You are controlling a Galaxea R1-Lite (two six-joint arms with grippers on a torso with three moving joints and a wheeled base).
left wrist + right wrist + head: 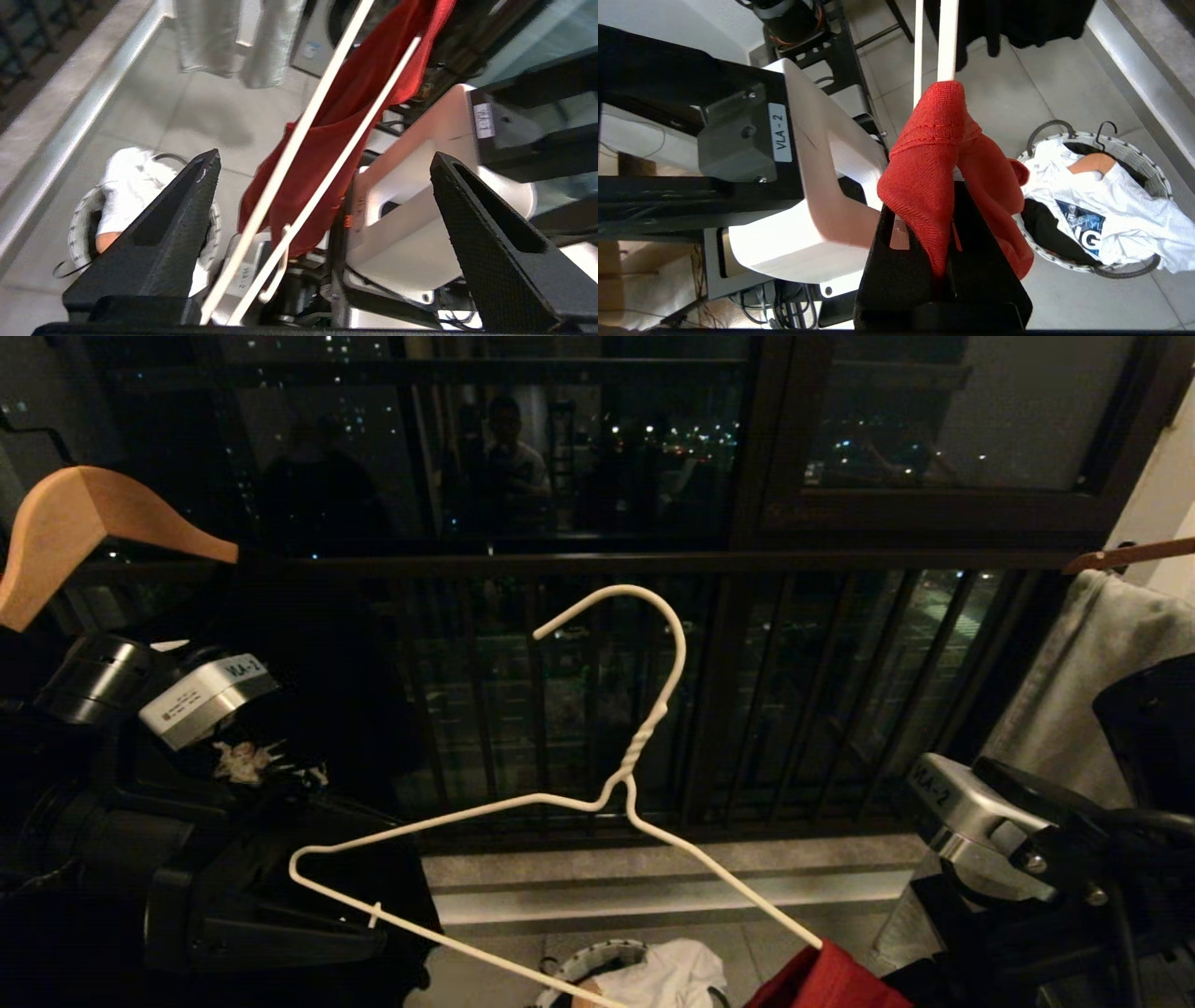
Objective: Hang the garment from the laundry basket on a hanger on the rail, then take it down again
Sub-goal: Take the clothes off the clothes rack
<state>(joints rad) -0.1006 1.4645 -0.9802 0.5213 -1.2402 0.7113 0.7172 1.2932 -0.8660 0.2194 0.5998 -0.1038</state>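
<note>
The white wire hanger [616,784] hangs tilted in mid-air, hook upward. Its right end is buried in the red garment [934,158], and my right gripper [941,219] is shut on that bunched cloth low at the right. My left gripper [324,156] stands wide open around the hanger's left end. Both wires [299,186] pass between its fingers [187,210], closer to one finger, and neither pad presses on them. The laundry basket [1153,168] sits on the floor below, its white woven rim showing. The rail is out of view.
A wooden hanger [84,523] with a black garment [317,709] hangs at the upper left. Grey cloth [1083,691] hangs at the right. Dark balcony railing bars [560,560] and a stone ledge [653,887] lie ahead. A white T-shirt [1101,200] fills the basket.
</note>
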